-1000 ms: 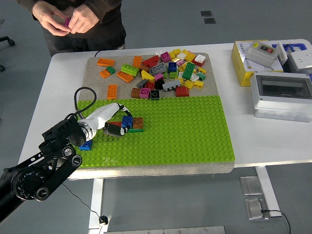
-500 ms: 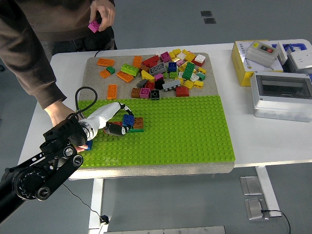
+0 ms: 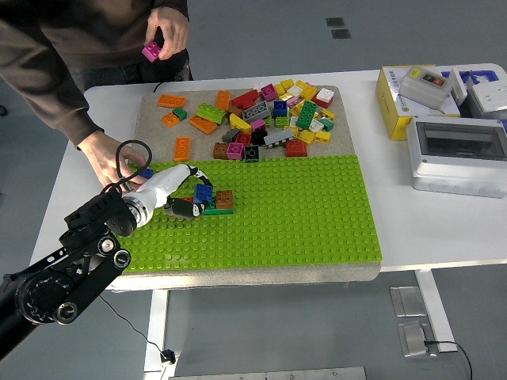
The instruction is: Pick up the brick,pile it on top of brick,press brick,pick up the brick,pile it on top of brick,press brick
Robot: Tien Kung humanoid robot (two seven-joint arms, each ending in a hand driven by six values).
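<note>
Blue brick point(image 3: 204, 192) sits on the small stack at the green baseplate's point(image 3: 317, 214) nine o'clock side, touching a brown brick point(image 3: 225, 199) at its three o'clock and a green piece below; over the last second the left robot hand point(image 3: 184, 207) has slid slightly toward twelve o'clock with it, dark fingertips curled against the stack's nine o'clock face, apparently pressing or gripping the blue brick, though whether it is truly clenched on it I cannot tell; the bigger change is the person: one hand point(image 3: 111, 158) has reached in at the baseplate's ten o'clock corner and moved there a small blue brick point(image 3: 146, 172) that lay by the robot wrist; the other hand point(image 3: 168, 30) holds a magenta brick point(image 3: 151, 52) above the worktop point(image 3: 444, 229), twelve o'clock; loose brick pile point(image 3: 273, 115) untouched; judgement: pressing stage, next brick being readied; right arm unseen.
</note>
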